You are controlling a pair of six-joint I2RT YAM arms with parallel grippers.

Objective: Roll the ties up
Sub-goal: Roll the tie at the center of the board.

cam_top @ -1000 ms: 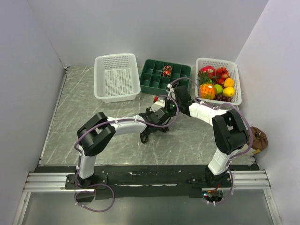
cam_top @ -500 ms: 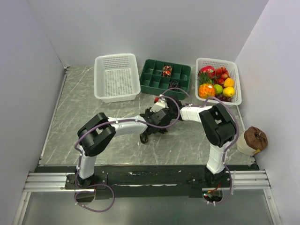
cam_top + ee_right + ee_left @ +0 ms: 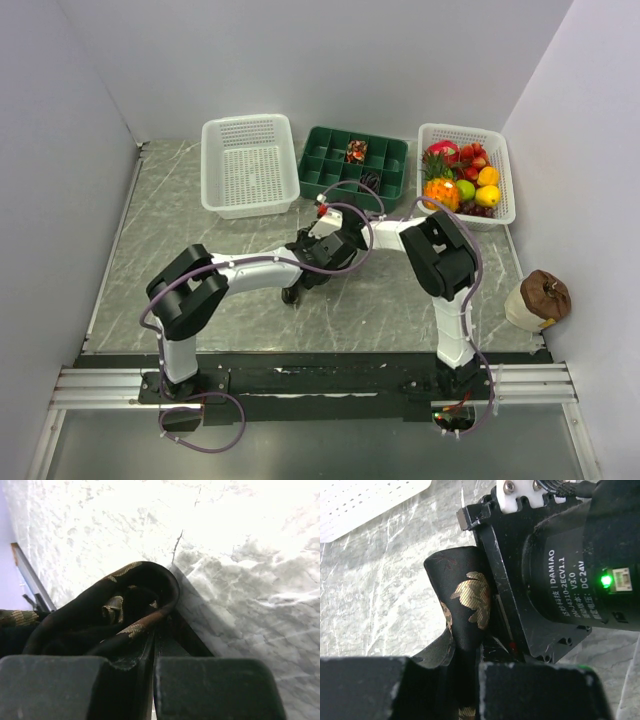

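Note:
A black tie with gold leaf figures is bunched between my two grippers at mid table. My left gripper is shut on its folded end, with the right arm's black motor housing close against it. In the right wrist view the tie curls in a loop just above the marble, and my right gripper is shut on its edge. From above, the left gripper and right gripper meet, and a dark tail of the tie hangs toward the table. One reddish rolled tie and one dark rolled tie sit in the green tray.
A green compartment tray stands at the back centre. A white empty basket is to its left, and a white basket of toy fruit to its right. A brown-topped cup stands at the right edge.
Both grippers have shifted left together with the tie. The right arm has folded inward, its elbow swinging left. The left arm's elbow has also moved left.

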